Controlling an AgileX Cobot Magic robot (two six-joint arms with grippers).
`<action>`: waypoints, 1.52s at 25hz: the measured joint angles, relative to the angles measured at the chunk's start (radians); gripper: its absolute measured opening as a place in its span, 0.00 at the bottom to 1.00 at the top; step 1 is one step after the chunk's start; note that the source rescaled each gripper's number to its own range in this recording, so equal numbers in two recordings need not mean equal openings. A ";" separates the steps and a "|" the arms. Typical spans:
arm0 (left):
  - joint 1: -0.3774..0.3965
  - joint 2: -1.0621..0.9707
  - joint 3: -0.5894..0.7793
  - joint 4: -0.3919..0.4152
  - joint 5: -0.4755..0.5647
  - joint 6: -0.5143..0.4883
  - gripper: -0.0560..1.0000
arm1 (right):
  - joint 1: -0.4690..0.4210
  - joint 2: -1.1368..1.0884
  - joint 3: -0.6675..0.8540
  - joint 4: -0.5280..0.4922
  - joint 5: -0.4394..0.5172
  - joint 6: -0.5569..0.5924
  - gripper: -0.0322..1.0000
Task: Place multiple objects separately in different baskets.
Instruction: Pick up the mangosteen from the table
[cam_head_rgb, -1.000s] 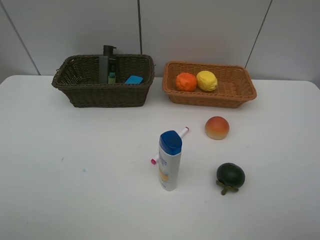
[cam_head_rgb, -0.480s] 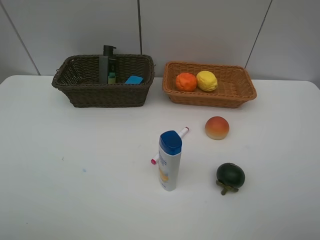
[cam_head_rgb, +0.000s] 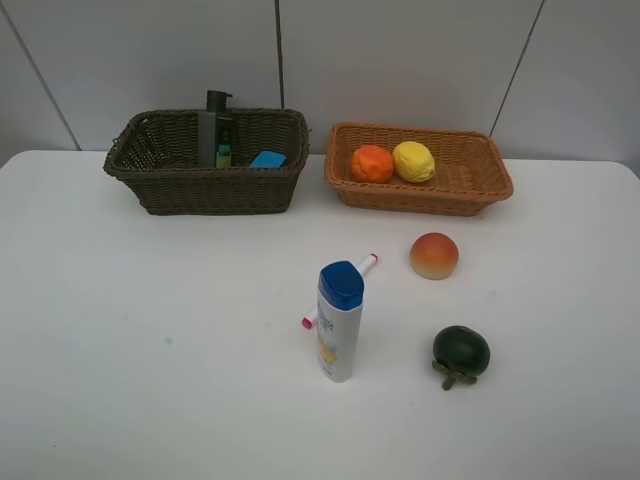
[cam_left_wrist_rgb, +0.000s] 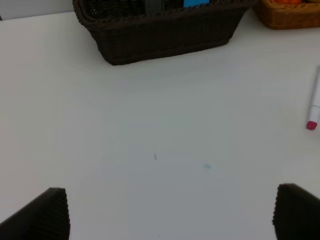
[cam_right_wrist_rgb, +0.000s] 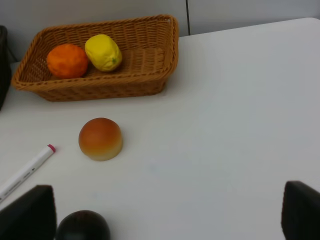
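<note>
Along the far edge of the white table (cam_head_rgb: 150, 350) two woven baskets sit side by side, just apart. The dark brown basket (cam_head_rgb: 215, 190), the deeper one, is toward the far left corner. It holds a dark green pump bottle (cam_head_rgb: 215, 130) standing upright, its black pump head above the rim, and a black eraser (cam_head_rgb: 267, 159) showing its bright blue side.

The light tan basket (cam_head_rgb: 420, 195) is shallower, and an orange (cam_head_rgb: 372, 163) and a yellow lemon (cam_head_rgb: 413, 161) touch each other at its left end.

The rest is out on the bare table. A red-yellow peach (cam_head_rgb: 434, 255) lies just in front of the tan basket, and a dark mangosteen (cam_head_rgb: 461, 352) with a small stem sits nearer the front edge. A white blue-capped bottle (cam_head_rgb: 339, 325) stands upright near the middle, and a pink-tipped white marker (cam_head_rgb: 365, 264) lies slantwise behind it.

The left gripper (cam_left_wrist_rgb: 172, 215) hangs over open table with its jaws spread wide, gripping nothing. The right gripper (cam_right_wrist_rgb: 165, 215) is likewise spread and unladen, near the mangosteen.
</note>
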 joint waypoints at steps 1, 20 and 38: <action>0.003 0.000 0.000 0.000 0.000 0.000 1.00 | 0.000 0.000 0.000 0.000 0.000 0.000 1.00; 0.206 0.000 0.000 0.000 0.000 0.002 1.00 | 0.000 0.149 -0.001 -0.006 0.000 0.002 1.00; 0.206 0.000 0.001 0.000 0.000 0.002 1.00 | 0.003 1.215 -0.272 0.100 -0.083 -0.005 1.00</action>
